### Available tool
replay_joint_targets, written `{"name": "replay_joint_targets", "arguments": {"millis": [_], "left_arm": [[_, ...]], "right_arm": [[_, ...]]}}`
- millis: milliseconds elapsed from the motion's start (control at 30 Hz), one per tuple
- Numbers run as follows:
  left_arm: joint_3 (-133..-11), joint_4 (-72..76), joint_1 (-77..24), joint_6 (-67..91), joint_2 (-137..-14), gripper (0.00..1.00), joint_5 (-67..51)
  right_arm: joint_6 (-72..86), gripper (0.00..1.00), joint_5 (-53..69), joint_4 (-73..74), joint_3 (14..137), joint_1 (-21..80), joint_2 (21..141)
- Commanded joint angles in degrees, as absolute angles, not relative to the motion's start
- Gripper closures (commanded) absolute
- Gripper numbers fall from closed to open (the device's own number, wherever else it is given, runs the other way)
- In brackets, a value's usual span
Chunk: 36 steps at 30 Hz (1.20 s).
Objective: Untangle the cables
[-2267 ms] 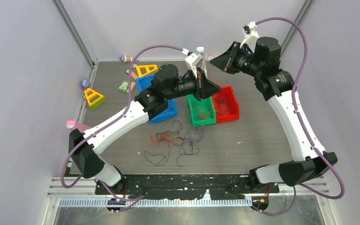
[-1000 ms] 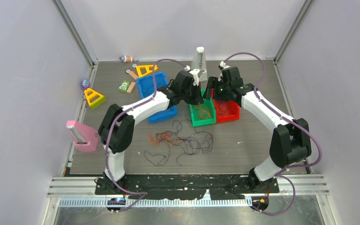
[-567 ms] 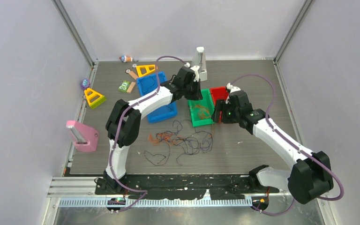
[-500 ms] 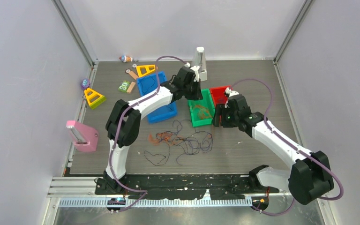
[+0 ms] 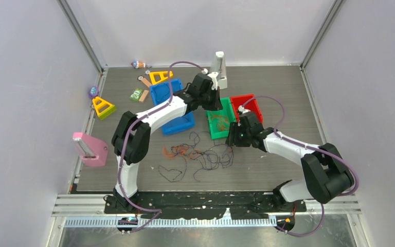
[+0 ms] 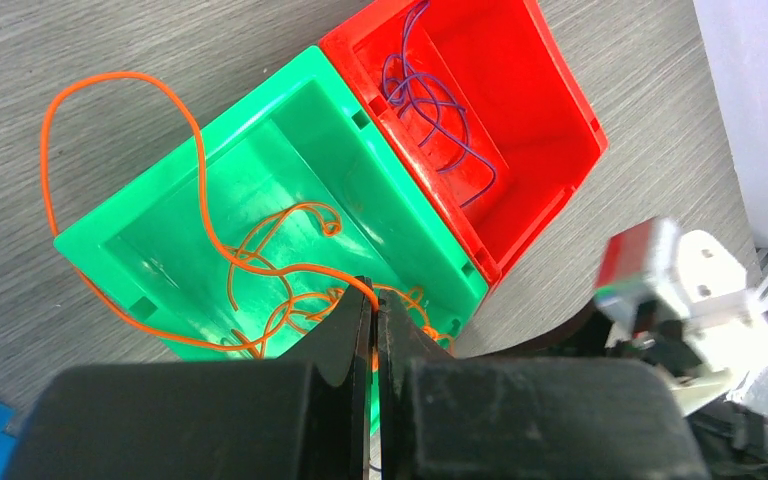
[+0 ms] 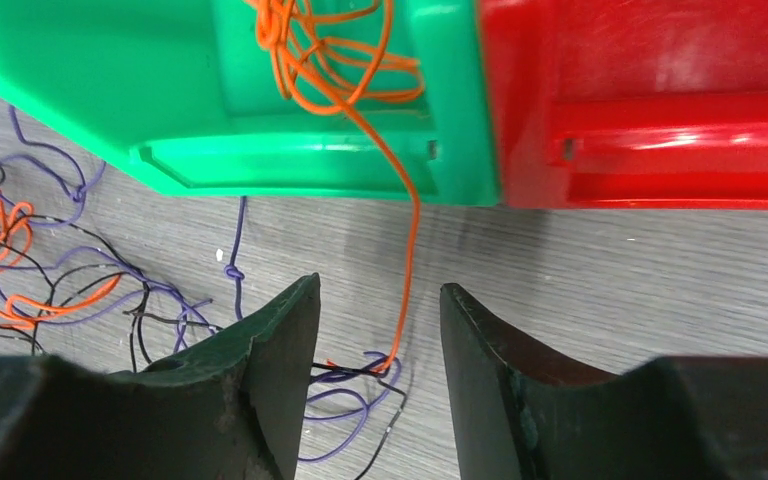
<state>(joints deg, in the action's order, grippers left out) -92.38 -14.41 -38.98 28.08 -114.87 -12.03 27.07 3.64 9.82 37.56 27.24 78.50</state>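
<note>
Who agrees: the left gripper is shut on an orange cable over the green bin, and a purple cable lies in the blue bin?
One slip: the purple cable lies in the red bin instead, as the left wrist view shows. The rest stands: left gripper shut on orange cable, over the green bin.

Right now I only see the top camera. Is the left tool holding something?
Observer: Yes, the left tool is shut on an orange cable above the green bin.
Operator: What's in the red bin?
Observer: Purple cable lies in the red bin.
Operator: And the right tool?
Observer: The right tool is open; an orange strand runs from the green bin to between its fingers.
</note>
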Motion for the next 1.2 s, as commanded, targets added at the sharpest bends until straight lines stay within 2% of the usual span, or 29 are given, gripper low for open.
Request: {"name": "replay_joint_targets", "arguments": {"millis": [0,200,467,600,700,767,1033,1167], "left_arm": [[-93.09,-12.61,-38.87,27.73,-112.66,1.0,-12.55],[-99.42,-15.45,-38.8,28.22,-116.99,1.0,-12.84],[-100.24,-16.08,-38.61,27.61,-117.66,1.0,-12.28],[-98.88,-15.49,-38.61,27.86,-116.89,1.0,-13.0],[-97.48,-15.56,-38.58,27.91,-115.89,1.0,-14.24],[-96.41,-15.32,-38.67,27.88,-115.16,1.0,-14.57],[-94.88,-15.79,-38.89,27.94,-114.14,1.0,-16.23],[-104.88,-30.64,-39.95,24.51,-118.98,1.0,-11.55]], "right_arm": [[29.88,0.49,2.71,6.75,36.37,30.39,80.38],[36.14,0.62,4.35,8.22,26.33,34.87,71.55],[39.41,0.62,0.71,21.35,23.78,39.47,56.15],[37.07,0.69,-5.64,23.72,27.82,39.46,56.11],[33.59,0.54,-8.75,26.42,33.07,39.31,58.71],[31.37,0.5,-10.82,25.93,35.29,38.45,59.38],[23.87,0.44,-9.42,16.56,43.15,32.74,65.82],[20.79,0.44,-11.78,16.34,48.43,32.44,68.9]]}}
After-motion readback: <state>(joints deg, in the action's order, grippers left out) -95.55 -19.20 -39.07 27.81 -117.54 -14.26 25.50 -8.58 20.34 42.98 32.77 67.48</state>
